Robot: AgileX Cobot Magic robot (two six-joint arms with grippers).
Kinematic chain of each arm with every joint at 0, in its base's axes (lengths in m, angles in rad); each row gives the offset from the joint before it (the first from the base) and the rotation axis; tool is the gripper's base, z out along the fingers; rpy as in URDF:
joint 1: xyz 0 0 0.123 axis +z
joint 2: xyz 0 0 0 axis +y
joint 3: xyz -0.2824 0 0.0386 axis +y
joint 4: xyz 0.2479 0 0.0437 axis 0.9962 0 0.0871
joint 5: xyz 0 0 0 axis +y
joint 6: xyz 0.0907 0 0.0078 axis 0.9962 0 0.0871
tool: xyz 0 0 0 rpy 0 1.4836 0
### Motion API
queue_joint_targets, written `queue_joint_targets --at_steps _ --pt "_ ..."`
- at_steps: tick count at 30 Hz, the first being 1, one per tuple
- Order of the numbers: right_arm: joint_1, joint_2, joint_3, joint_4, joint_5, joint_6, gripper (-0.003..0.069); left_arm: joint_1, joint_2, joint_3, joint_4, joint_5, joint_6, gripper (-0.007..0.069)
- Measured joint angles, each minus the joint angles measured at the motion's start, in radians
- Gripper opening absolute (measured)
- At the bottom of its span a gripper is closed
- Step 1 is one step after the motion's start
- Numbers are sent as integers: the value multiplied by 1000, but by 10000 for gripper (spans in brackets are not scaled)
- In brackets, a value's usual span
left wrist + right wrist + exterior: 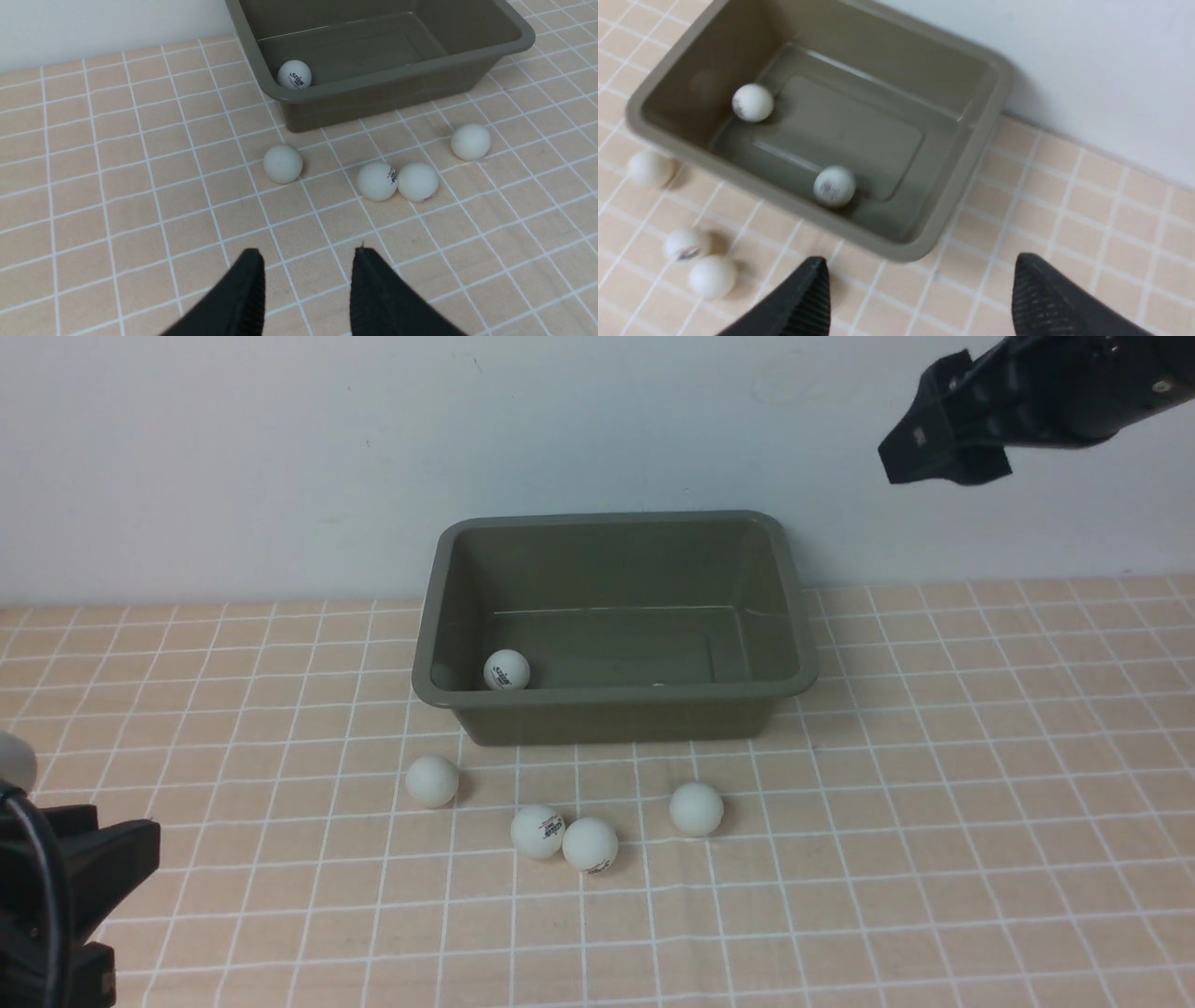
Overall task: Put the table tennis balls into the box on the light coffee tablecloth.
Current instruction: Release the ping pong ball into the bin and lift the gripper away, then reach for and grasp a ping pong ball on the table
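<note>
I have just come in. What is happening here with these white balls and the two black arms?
A two-armed robot is putting balls into the olive-grey rectangular plastic box on the peach-tan checked tablecloth. Two small white table tennis balls lie inside the box. Four more balls rest on the cloth in front of it. The right tool hangs open and empty, high up to the right of the box. The left tool is held raised at the front left, also open and empty.

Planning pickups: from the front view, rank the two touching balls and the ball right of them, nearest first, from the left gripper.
1. Left ball of the pair, nearest the left gripper.
2. Its right partner, touching it.
3. Lone ball, farthest right.
</note>
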Motion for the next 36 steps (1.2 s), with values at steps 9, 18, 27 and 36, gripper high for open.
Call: queue_joint_targets --at_steps 9,18,27,36 --pt "196 0 310 -3 -142 54 473 0 0 0 -12 7 0 206" --pt "265 32 483 4 -371 208 473 0 0 0 -27 40 0 206" --pt "265 202 437 27 -404 245 473 0 0 0 -55 54 0 206" --pt "265 344 273 -14 -362 246 473 0 0 0 -55 55 0 206"
